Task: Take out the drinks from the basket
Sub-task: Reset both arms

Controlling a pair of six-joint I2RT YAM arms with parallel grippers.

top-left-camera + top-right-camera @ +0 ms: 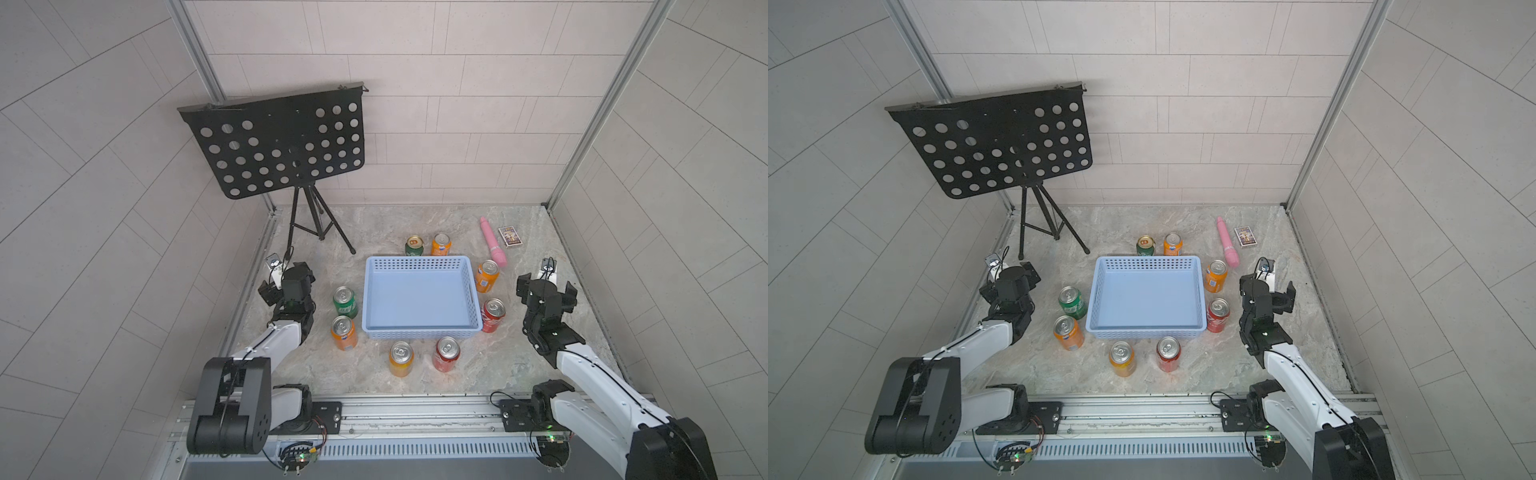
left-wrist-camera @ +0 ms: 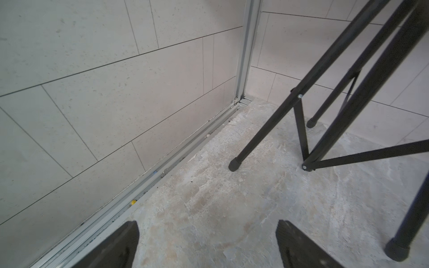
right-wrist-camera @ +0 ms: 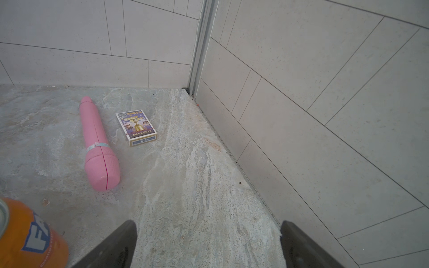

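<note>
Basket (image 1: 419,262): light-blue plastic, shallow, lattice sides. It sits at the centre of the marbled tabletop (image 1: 365,382), between the two arms. Its floor is bare in both top views.

Drinks: eight cans with silver tops, all upright on the tabletop, outside the basket and ringed around it.
- dark green-gold can (image 1: 414,246) and rear orange can (image 1: 440,244): side by side, just behind the far wall.
- right orange can (image 1: 487,276) and right red can (image 1: 493,315): just beside the right wall, the orange one farther back.
- front red can (image 1: 446,354) and yellow-orange can (image 1: 401,359): near the front wall, a little apart from it.
- left orange can (image 1: 343,332) and bright green can (image 1: 345,301): beside the left wall, the green one farther back, both near the left arm (image 1: 282,332).

Left jaws: released, spread wide over bare tabletop in the left wrist view, nothing between them. They face the tripod feet of the music stand (image 1: 276,143).

Right jaws: released, spread wide over bare tabletop in the right wrist view, nothing between them. They are carried by the right arm (image 1: 582,361), well clear of the basket.

Other items:
- music stand: black perforated desk on a tripod, far left corner.
- pink tube (image 1: 493,242): lying flat, far right, near the right orange can.
- card box (image 1: 510,236): small, printed, lying flat just beside the tube, not touching it.
</note>
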